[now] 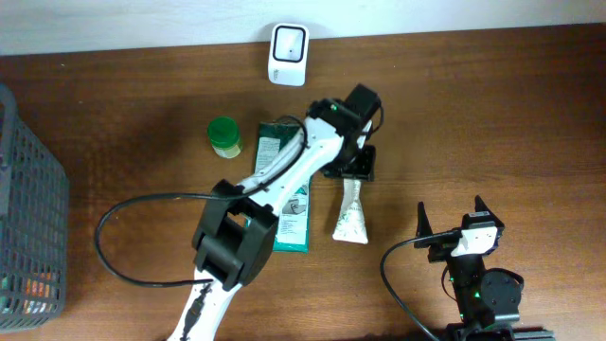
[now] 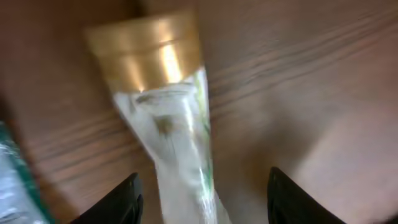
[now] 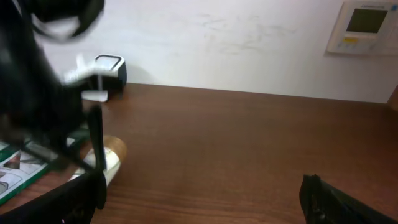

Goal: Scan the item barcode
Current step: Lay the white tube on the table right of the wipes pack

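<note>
Nearest me, the right claw (image 1: 451,216) gapes wide, empty. The left claw (image 2: 202,198) is half open; the white plastic tube with gold cap (image 2: 168,140) lies loose between its fingers (image 2: 124,202). I think it must squeeze, lift, then show the white box scanner (image 1: 288,54) beyond.

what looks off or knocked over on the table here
Nothing spilled or broken. The gold-capped tube lies flat beside the green packet, under the left claw; the green-lidded jar stands upright.

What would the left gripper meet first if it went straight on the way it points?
Probably the gold-capped tube, lying on the table between its spread fingers; blur hides the gap.
</note>
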Motion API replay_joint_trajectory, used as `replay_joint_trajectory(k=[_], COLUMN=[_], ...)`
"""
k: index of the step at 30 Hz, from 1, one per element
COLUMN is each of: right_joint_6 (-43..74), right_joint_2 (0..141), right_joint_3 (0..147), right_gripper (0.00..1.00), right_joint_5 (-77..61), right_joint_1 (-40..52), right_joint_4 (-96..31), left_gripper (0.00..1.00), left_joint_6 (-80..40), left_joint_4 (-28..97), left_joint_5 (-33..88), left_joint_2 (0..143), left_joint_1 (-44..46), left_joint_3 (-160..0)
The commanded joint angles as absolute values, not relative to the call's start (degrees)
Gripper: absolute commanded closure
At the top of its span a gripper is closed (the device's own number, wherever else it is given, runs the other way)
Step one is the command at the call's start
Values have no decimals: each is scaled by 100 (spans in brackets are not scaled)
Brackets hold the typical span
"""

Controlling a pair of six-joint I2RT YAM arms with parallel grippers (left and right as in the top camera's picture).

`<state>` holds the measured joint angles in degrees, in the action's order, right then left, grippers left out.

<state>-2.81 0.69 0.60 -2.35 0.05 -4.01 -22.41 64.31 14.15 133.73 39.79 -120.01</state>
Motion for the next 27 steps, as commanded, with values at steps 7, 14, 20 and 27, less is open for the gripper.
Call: replay_joint_trajectory(k=[7, 14, 20, 27], right_joint_6=[-276, -276, -276, -276], right_joint_2=[36, 36, 36, 36], right_joint_3=[32, 32, 32, 32], right_gripper=[2, 2, 2, 2], right_joint_5=[-209, -209, -209, -209], right_joint_1=[36, 36, 36, 36], right_joint_4=[-429, -429, -429, -429], left_gripper=[52, 51, 51, 54], left_joint_6=[-1439, -1446, -1601, -1863], left_joint_4=[8053, 8796, 9456, 9459], left_joint_5=[-322, -799, -801, -801], left_joint_2=[12248, 10901, 10567, 10584], left_joint_1=[2906, 456, -2270, -4226], left_joint_3=[-14702, -15174, -15157, -14186])
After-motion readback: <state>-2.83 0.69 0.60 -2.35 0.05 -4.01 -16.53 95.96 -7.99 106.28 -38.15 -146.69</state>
